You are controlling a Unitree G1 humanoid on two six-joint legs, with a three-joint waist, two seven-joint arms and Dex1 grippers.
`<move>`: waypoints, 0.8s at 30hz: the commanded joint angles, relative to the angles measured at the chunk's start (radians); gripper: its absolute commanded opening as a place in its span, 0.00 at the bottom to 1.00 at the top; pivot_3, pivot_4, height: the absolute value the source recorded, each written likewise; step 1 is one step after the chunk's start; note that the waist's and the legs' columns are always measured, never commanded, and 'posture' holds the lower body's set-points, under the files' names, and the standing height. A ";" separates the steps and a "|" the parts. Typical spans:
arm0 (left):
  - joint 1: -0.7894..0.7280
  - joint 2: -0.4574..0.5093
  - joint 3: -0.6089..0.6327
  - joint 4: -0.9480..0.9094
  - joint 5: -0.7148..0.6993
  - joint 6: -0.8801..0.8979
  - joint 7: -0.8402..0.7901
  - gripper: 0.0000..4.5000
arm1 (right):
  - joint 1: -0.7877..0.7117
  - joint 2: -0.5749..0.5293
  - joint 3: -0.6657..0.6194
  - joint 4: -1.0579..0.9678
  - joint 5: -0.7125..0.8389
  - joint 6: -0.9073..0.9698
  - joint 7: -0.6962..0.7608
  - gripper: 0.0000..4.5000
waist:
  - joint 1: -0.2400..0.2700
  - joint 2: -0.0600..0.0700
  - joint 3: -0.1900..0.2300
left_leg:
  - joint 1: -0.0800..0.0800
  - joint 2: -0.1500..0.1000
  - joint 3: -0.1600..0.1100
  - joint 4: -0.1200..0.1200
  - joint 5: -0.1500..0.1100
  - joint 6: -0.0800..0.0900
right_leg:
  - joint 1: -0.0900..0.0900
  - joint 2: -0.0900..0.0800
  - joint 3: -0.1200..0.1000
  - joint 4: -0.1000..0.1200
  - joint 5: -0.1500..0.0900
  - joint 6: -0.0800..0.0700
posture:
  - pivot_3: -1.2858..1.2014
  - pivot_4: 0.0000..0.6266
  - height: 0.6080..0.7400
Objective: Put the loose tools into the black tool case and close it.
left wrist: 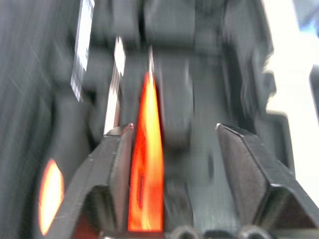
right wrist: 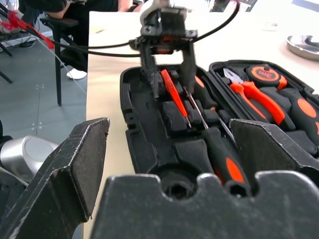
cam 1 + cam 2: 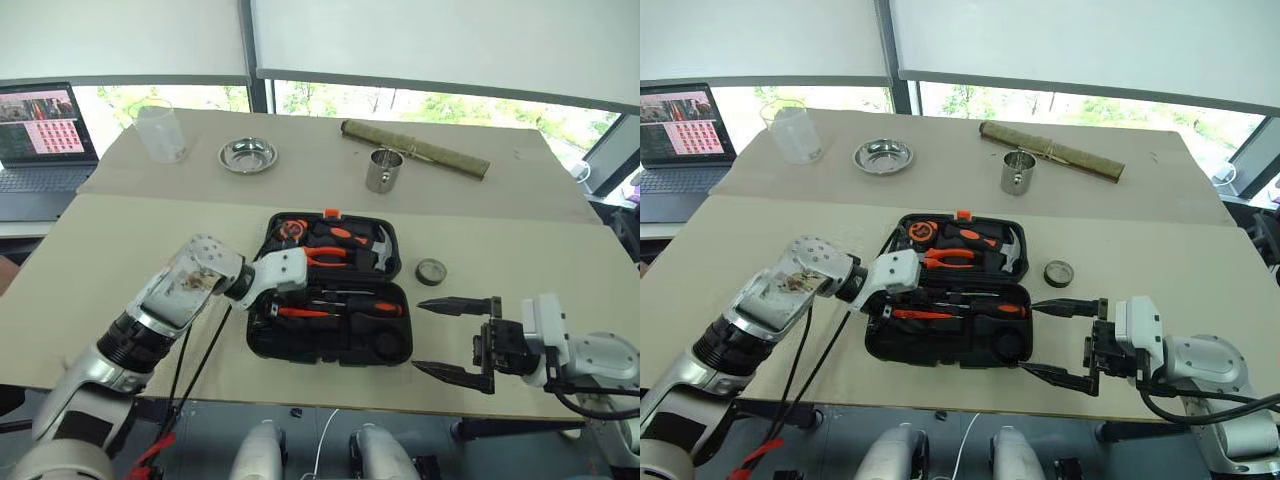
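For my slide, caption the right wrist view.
Left gripper, jaws open, over a slim orange screwdriver lying in the open tool case.

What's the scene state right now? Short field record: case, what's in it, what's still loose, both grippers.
case: black tool case open flat at the table's near edge
in case: slim orange screwdriver, orange-and-black screwdrivers, pliers, hammer
loose: small round tin on the table right of the case
left gripper: open, over the case's near half, fingers either side of the slim screwdriver
right gripper: open, empty, right of the case
other: steel cup, metal dish at the back
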 commanded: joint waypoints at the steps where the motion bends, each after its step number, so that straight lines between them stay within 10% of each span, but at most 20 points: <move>1: -0.005 0.010 0.096 0.000 -0.050 -0.046 0.016 0.50 | 0.001 0.000 -0.014 -0.023 0.027 0.006 -0.002 1.00 | 0.000 0.000 0.000 | 0.000 0.000 0.000 0.000 0.000 0.000 | 0.000 0.000 0.000 0.000 0.000 0.000 | 0.52 0.24 1.00; 8: 0.070 -0.007 0.132 0.102 -0.039 -0.119 0.073 0.01 | -0.001 0.018 -0.008 -0.025 0.025 0.010 -0.024 1.00 | -0.005 0.000 0.000 | 0.002 0.000 0.000 0.000 0.000 0.000 | 0.001 0.000 0.000 0.000 0.000 0.000 | 0.52 0.24 1.00; 24: 0.226 -0.041 0.076 0.081 -0.002 -0.160 0.142 0.01 | -0.030 0.030 -0.008 -0.047 0.033 0.039 -0.069 1.00 | -0.003 0.000 0.000 | 0.001 0.000 0.000 -0.001 0.000 0.000 | 0.000 0.000 0.000 0.000 0.000 0.000 | 0.52 0.24 1.00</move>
